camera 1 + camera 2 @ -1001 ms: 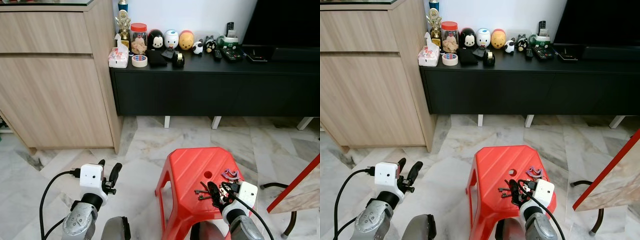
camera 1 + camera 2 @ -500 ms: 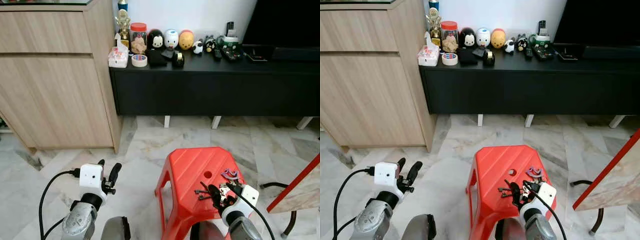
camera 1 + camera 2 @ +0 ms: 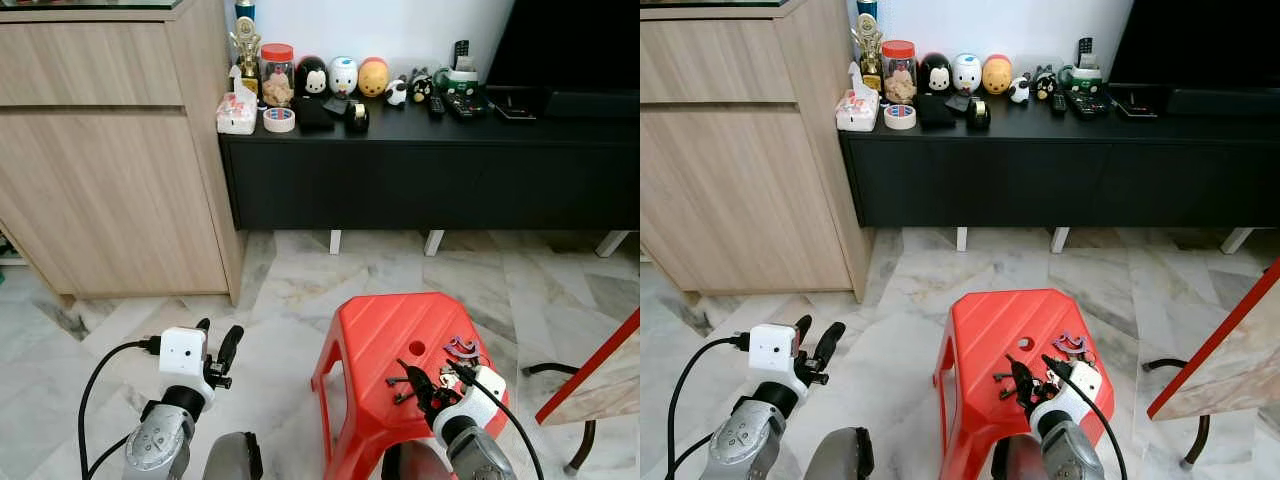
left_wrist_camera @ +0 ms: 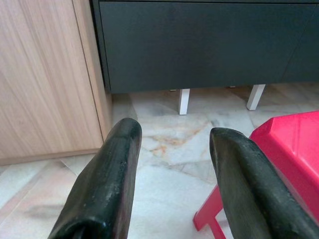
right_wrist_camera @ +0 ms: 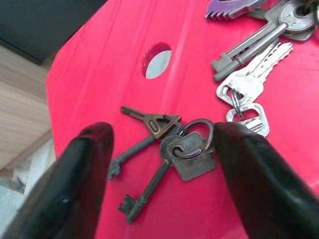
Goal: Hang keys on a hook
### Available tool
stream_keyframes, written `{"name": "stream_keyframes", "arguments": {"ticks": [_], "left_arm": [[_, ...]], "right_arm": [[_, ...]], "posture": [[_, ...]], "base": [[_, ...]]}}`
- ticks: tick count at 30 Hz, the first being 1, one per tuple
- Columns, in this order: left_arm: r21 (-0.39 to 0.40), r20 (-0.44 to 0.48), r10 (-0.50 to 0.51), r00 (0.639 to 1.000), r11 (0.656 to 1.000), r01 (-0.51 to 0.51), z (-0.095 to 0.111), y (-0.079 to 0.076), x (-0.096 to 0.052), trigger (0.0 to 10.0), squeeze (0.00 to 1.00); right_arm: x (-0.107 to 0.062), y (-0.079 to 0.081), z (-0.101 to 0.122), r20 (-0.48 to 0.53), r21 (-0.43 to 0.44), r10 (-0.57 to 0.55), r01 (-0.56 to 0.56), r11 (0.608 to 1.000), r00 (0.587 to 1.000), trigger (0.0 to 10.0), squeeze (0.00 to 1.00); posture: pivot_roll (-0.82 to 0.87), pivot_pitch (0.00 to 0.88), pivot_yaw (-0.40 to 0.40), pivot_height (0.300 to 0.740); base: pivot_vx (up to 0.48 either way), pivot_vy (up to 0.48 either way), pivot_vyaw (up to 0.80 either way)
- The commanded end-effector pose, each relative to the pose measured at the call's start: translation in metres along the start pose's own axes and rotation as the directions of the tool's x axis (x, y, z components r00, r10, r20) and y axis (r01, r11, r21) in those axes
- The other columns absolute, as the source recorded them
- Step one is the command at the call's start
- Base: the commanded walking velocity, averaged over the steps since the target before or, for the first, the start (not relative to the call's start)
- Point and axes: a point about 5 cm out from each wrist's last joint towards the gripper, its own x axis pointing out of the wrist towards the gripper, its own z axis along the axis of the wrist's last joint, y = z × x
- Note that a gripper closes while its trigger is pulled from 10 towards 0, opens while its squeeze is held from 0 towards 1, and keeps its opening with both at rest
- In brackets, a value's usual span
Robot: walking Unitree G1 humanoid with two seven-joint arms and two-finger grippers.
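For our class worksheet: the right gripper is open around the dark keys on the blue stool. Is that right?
Not quite. The stool is red, as the right wrist view shows. The rest holds: the right gripper is open around the dark keys.

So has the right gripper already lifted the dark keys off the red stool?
No, the dark keys lie flat on the red stool, between the open fingers of the right gripper.

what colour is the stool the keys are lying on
Red: the moulded plastic stool under the dark old-fashioned keys shows best in the right wrist view.
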Motion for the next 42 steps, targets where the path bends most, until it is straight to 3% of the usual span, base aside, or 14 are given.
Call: {"name": "stream_keyframes", "arguments": {"ticks": [1, 15, 16, 17, 18, 20, 28, 38, 42], "left_arm": [[0.017, 0.004, -0.008, 1.000, 1.000, 0.008, 0.0032, -0.0006, 0.0021, 10.0, 0.00], [0.022, 0.004, -0.012, 1.000, 1.000, 0.012, 0.0034, -0.0016, 0.0018, 10.0, 0.00], [0.022, 0.003, -0.012, 1.000, 1.000, 0.012, 0.0031, -0.0019, 0.0018, 10.0, 0.00], [0.022, 0.003, -0.012, 1.000, 1.000, 0.012, 0.0031, -0.0019, 0.0018, 10.0, 0.00], [0.022, 0.003, -0.013, 1.000, 1.000, 0.013, 0.0030, -0.0021, 0.0019, 10.0, 0.00], [0.022, 0.003, -0.013, 1.000, 1.000, 0.013, 0.0029, -0.0021, 0.0020, 10.0, 0.00], [0.021, 0.000, -0.011, 1.000, 1.000, 0.011, 0.0019, -0.0018, 0.0019, 10.0, 0.00], [0.023, -0.004, -0.008, 1.000, 1.000, 0.008, 0.0010, -0.0015, 0.0022, 10.0, 0.00], [0.024, -0.004, -0.008, 1.000, 1.000, 0.008, 0.0009, -0.0014, 0.0022, 10.0, 0.00]], "right_arm": [[0.0000, -0.0015, 0.0007, 0.002, 0.015, -0.005, 0.005, 1.000, 1.000, 10.0, 0.00], [-0.0006, -0.0023, 0.0012, 0.010, 0.017, 0.013, -0.013, 1.000, 1.000, 10.0, 0.00], [-0.0003, -0.0018, 0.0013, 0.011, 0.016, 0.016, -0.016, 1.000, 1.000, 8.9, 0.00], [-0.0003, -0.0018, 0.0013, 0.011, 0.016, 0.016, -0.016, 1.000, 1.000, 8.9, 0.00], [0.0003, -0.0008, 0.0018, 0.013, 0.015, 0.021, -0.022, 1.000, 1.000, 0.5, 0.00], [0.0012, 0.0006, 0.0030, 0.015, 0.007, 0.029, -0.029, 1.000, 0.999, 0.0, 0.00], [0.0020, 0.0001, 0.0035, 0.012, 0.001, 0.026, -0.026, 1.000, 1.000, 0.0, 0.00], [0.0031, 0.0019, 0.0043, 0.006, -0.084, 0.033, -0.033, 0.996, 0.999, 0.0, 0.00], [0.0032, 0.0022, 0.0046, 0.012, -0.081, 0.036, -0.035, 0.996, 0.999, 0.0, 0.00]], "posture": [[0.09, 0.000, -0.062, 0.586], [0.09, 0.000, -0.061, 0.586], [0.09, 0.000, -0.061, 0.586], [0.09, 0.000, -0.061, 0.586], [0.09, 0.000, -0.061, 0.586], [0.09, 0.000, -0.061, 0.586], [0.09, 0.000, -0.063, 0.586], [0.09, 0.000, -0.063, 0.586], [0.09, 0.000, -0.063, 0.586]], "base": [[0.000, 0.000, 0.00], [0.000, 0.000, 0.00], [0.000, 0.000, 0.00], [0.000, 0.000, 0.00], [0.000, 0.000, 0.00], [0.000, 0.000, 0.00], [0.000, 0.000, 0.00], [0.000, 0.000, 0.00], [0.000, 0.000, 0.00]]}}
